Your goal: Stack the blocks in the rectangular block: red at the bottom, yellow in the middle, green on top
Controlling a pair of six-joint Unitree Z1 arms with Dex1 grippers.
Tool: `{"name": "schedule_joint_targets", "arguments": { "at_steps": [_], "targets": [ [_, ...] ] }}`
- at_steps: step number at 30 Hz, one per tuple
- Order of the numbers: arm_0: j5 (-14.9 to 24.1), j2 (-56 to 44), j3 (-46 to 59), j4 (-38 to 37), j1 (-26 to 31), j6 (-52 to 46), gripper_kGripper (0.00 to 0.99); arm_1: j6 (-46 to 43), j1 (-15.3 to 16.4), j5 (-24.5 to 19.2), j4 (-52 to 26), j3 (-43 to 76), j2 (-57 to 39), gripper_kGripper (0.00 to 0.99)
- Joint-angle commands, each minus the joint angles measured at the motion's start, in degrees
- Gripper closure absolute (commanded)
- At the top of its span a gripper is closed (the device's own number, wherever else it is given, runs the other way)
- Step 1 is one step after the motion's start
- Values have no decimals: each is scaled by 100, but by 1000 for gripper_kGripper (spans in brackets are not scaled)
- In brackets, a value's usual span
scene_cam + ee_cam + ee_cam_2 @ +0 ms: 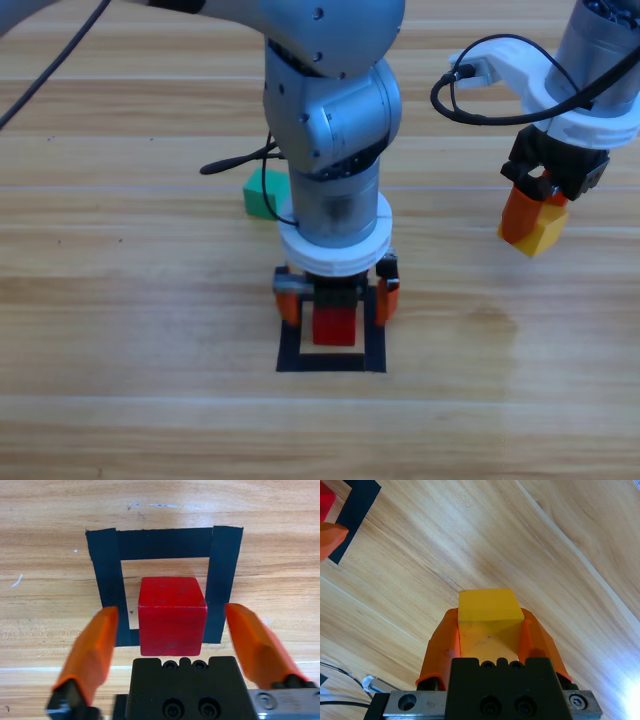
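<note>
The tabletop (120, 330) carries everything; the rectangular block (331, 361) of black tape lies directly beneath the left hand (338, 296), which hangs over it with its jaws spread wide and gripping nothing; the red cube (334, 326) sits inside the outline between those jaws, touching neither, square to the tape edges, nearer the side of the frame closest to the hand's body in the left wrist view. The right hand (533, 222) is well apart, off to the right and raised above the wood, its jaws clenched on the yellow cube (541, 229); from this hand the red cube lies down and to the left across bare wood. The green cube (262, 195) rests on the tabletop behind the left arm, partly hidden by it. A cube has no long axis; the yellow one is held tilted, one flat face forward in the right wrist view. By my reading, the yellow can only land once the left hand clears the outline.
</note>
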Motion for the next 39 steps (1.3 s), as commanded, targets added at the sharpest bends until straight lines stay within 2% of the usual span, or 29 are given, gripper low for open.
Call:
{"name": "schedule_joint_targets", "arguments": {
  "at_steps": [1,5,8,11,13,17,20,22,24,28,30,32,36,39],
  "targets": [
    [119,-10,118,119,-8,4,0,8,126,87,-133,131,65,990],
    [242,-379,91,154,-8,40,0,87,126,-1,-133,96,12,990],
    [479,-942,-32,215,115,154,0,148,143,-133,-133,78,-120,990],
    [655,-1451,-436,338,379,523,0,148,328,-335,-265,298,-401,990],
    [699,-1917,-506,391,608,787,0,139,451,-493,-511,614,-656,990],
    [620,-2620,-410,303,1267,1912,0,25,609,-634,-1337,1520,-1245,990],
    [277,-2541,-313,268,2014,3300,0,16,662,-625,-1478,1625,-1359,990],
    [-127,-2339,-313,259,2559,4390,0,139,662,-511,-1452,1528,-1420,990],
    [-637,-2075,-375,268,3139,5436,0,394,697,-273,-1162,1177,-1377,990],
    [-1252,-1337,-761,690,4106,6728,0,1009,820,228,-573,421,-981,990],
    [-1577,-915,-1122,945,4387,7211,0,1414,926,456,-546,271,-814,990],
    [-1762,-757,-1253,980,4536,7484,0,1616,1102,377,-546,131,-673,990],
    [-1779,-555,-1543,1033,4571,7756,0,2082,1488,78,-582,-27,-594,990],
    [-1779,-458,-1605,1042,4598,7783,0,2354,1567,43,-590,-27,-594,990]
  ]
}}
